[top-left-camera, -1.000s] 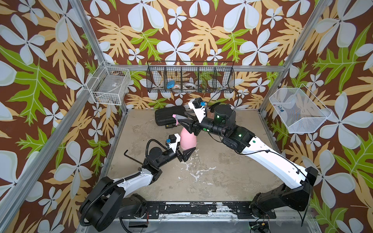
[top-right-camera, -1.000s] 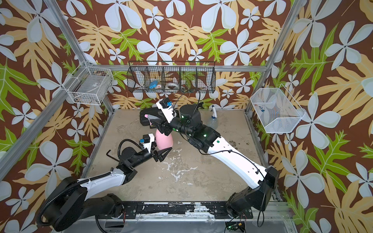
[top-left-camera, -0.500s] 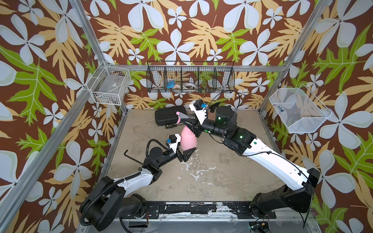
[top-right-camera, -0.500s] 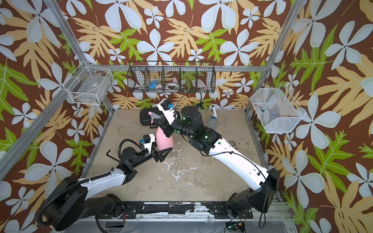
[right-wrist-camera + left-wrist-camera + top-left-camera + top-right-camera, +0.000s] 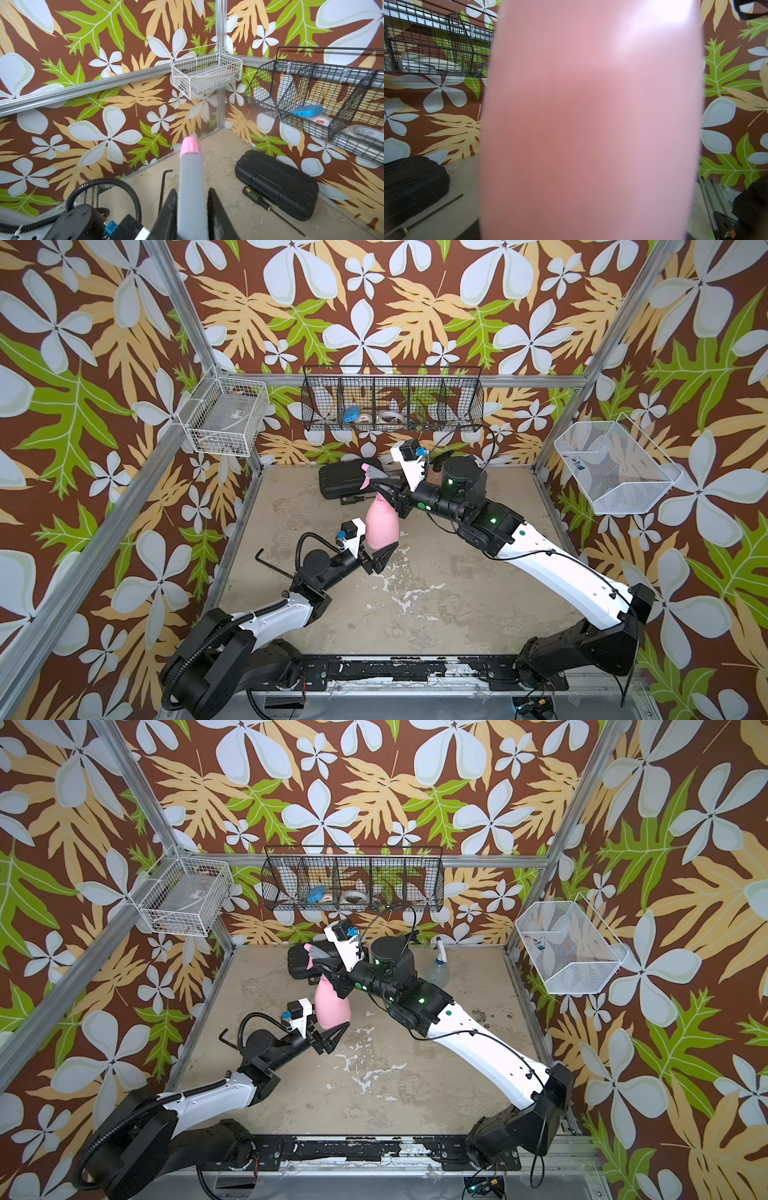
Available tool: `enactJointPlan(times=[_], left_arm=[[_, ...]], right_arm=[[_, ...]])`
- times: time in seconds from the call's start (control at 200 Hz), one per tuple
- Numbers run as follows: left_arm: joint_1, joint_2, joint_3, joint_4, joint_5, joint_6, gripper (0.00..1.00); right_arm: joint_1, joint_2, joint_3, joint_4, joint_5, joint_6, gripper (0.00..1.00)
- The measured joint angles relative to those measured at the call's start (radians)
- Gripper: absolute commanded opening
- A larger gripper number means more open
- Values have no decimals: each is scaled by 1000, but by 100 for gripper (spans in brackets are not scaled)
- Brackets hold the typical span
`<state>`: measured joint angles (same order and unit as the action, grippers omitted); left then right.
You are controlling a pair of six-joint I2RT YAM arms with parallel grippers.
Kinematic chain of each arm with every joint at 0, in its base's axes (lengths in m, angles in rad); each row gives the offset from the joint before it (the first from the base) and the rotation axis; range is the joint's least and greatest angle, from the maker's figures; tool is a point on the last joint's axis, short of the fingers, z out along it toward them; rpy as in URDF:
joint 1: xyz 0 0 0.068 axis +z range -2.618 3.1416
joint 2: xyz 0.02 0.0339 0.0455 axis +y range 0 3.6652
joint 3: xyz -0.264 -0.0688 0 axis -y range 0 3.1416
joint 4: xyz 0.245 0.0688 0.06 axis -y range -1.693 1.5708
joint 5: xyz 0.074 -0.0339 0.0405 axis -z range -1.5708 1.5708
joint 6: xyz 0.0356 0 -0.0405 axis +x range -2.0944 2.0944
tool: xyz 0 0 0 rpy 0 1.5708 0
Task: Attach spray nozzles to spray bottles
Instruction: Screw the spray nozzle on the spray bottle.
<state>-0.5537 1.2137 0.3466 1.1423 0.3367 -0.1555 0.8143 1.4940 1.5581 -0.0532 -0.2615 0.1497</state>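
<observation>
**Pink bottle mid-fitting, one pair looks done**

Pink bottle (image 5: 380,526) is held upright in the air just in front of the black case (image 5: 345,483), long axis vertical, neck up. The left claw (image 5: 380,551) grasps its base. The right claw (image 5: 192,191) is clenched on the grey-and-pink nozzle (image 5: 377,475) at the neck. The nozzle lies roughly level, its pink tip pointing over the case. Whether it is screwed home I cannot tell. Well apart from the case, a bluish bottle (image 5: 436,971) wears its sprayer. A third pair shows partly behind the right arm.
</observation>
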Motion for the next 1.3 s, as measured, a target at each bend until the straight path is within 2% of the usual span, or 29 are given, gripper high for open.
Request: enactJointPlan(times=[0.871, 1.166, 1.301], left_arm=[[0, 34, 3, 36, 7, -8, 57], [0, 33, 8, 13, 6, -22, 57], [-1, 32, 12, -24, -2, -21, 54]], right_arm=[[12, 11, -37, 58, -79, -23, 0], [13, 22, -46, 63, -51, -53, 0], [13, 16, -82, 91, -19, -57, 0]])
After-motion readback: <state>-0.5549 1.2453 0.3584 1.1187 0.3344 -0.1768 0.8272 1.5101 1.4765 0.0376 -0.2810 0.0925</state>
